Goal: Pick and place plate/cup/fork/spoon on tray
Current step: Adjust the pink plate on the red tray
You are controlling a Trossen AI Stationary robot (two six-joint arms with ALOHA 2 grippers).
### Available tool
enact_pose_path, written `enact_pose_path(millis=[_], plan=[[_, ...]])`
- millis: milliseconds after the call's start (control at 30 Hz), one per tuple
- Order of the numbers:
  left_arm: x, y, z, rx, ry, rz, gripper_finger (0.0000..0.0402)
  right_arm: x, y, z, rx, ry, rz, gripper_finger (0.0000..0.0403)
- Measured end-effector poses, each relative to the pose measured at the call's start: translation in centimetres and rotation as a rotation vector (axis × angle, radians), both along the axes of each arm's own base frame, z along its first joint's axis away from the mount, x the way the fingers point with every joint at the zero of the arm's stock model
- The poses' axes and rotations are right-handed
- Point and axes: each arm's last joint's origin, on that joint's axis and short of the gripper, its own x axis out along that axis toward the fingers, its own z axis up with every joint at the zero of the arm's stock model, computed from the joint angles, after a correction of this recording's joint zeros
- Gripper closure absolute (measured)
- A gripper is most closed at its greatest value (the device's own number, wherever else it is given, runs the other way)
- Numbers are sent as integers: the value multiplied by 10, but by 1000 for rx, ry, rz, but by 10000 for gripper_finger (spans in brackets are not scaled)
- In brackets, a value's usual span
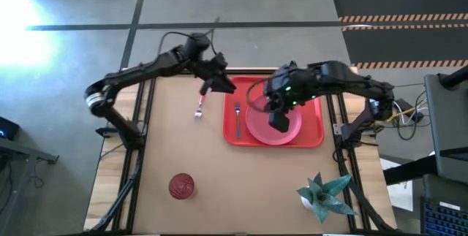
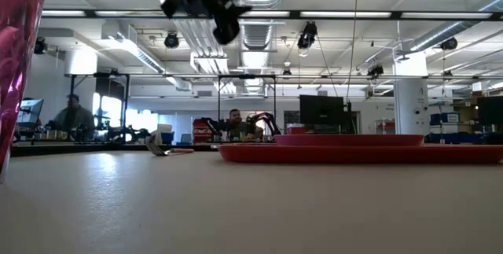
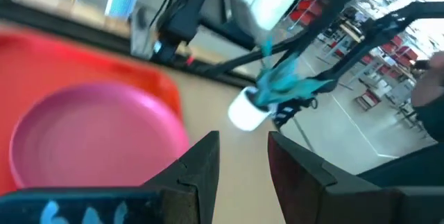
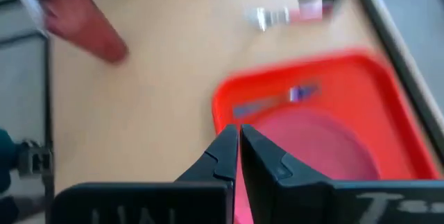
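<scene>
Biggest risk I saw — the left gripper (image 1: 212,82), fingers slightly parted and empty over the table's far edge, could nudge the red-pink-handled metal fork (image 1: 199,107) lying just outside the red rectangular plastic tray (image 1: 316,139), while the right gripper (image 1: 278,121) hung closed and empty over the round pinkish plastic plate (image 1: 292,130).

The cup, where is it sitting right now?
In the high view the cup stands on the bare table, toward its near left corner, well apart from the tray. Neither gripper is near it.

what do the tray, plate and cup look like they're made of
The tray looks like glossy red plastic: a uniform colour with a moulded raised rim and rounded corners. The plate seems a pink matte plastic, smooth with a soft sheen. The cup appears to be translucent dark-red plastic, since light glows through its wall in the low view.
</scene>
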Motion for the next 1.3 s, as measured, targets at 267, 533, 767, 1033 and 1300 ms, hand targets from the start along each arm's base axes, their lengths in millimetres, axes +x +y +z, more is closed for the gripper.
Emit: enact_pose_path(millis=[267,533,767,1033,1300], plan=[[-43,-39,58,89,-136,-28,297,16,-2,-67,-2,403,-113,394],[-79,-64,73,97,-147,-36,297,21,-3,-139,12,590,-165,394],[-109,-83,63,103,-157,-38,297,15,-12,-192,30,625,-232,394],[-136,-98,42,101,-155,-37,297,6,-20,-231,35,608,-301,394],[-146,-104,27,107,-156,-25,297,4,-29,-253,47,553,-332,394]])
